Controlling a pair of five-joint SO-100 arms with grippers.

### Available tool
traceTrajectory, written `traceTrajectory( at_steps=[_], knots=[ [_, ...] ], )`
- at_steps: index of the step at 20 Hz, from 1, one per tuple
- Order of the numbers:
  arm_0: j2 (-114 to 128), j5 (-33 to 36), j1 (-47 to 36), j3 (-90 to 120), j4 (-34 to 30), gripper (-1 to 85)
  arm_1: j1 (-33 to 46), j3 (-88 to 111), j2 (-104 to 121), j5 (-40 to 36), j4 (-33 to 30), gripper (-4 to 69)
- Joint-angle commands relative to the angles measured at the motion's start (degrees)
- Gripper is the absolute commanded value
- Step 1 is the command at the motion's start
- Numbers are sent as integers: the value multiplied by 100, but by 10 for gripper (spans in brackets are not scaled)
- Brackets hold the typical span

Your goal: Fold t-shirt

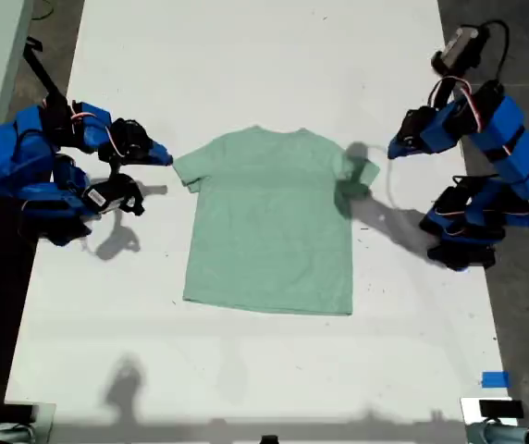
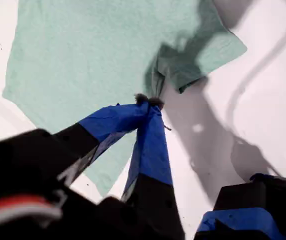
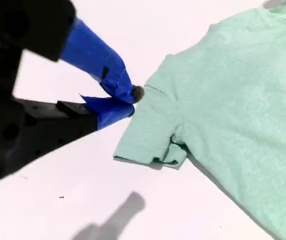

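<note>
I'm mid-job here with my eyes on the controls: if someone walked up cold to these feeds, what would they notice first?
The pale mint t-shirt lying flat in the middle of the white table. Next, its sleeve on the exterior view's right, bunched and lifted, with my first gripper shut on the cloth. On the exterior view's left, my second gripper sits at the other sleeve, its tips nearly closed; whether it grips cloth I cannot tell.

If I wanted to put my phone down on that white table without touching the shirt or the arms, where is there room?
The widest bare stretch of the table lies above the t-shirt in the exterior view. Another lies below the hem, crossed only by shadows. The sides are crowded: my first gripper pinches one sleeve, and my second gripper sits at the other.
</note>
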Motion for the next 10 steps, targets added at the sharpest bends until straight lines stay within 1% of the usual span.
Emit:
traceTrajectory(
  at_steps=[1,7,8,9,10],
  knots=[
    [-79,132,-220,-571,220,0,202,-527,-229,-343,53,-10],
    [-114,202,-334,-571,272,0,554,-492,-431,-800,44,-4],
    [-114,202,-343,-527,264,0,589,-431,-439,-809,35,63],
    [-114,202,-343,-492,264,0,589,-404,-475,-826,26,174],
    [-114,202,-343,-475,264,0,580,-396,-510,-879,0,209]
  ],
)
